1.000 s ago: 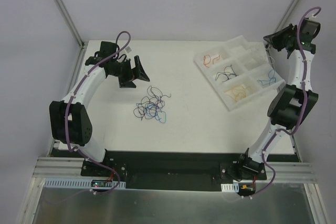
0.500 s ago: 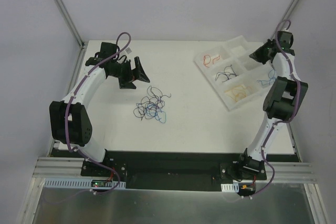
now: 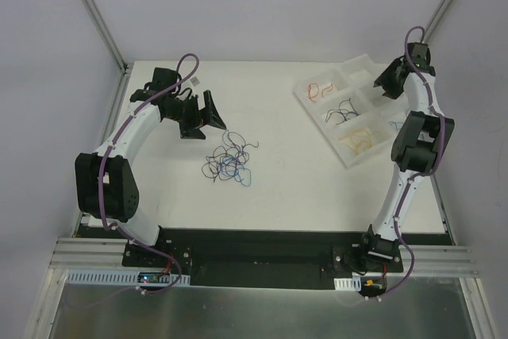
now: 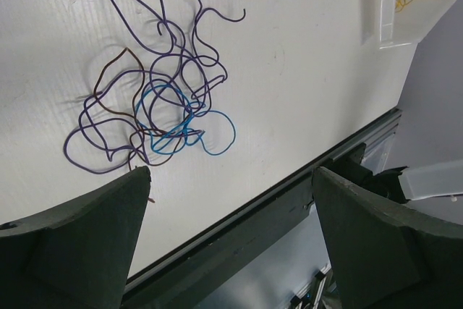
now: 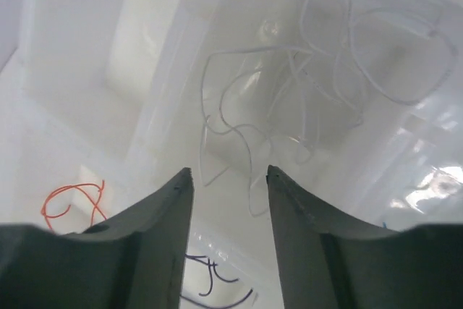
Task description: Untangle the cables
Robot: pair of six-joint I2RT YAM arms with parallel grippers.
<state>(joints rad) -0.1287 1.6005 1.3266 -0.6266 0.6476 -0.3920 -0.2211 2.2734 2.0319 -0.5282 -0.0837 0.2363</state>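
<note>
Left claw point(image 4: 230, 176) and right claw point(image 5: 228, 171) both spread empty; my careless plunge into the tangle point(image 4: 155, 103) could tighten knots

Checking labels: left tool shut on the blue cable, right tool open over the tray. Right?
No. The left wrist view shows the left tool open and empty, the blue cable lying in the tangle on the table. The right tool is open over the tray.
</note>
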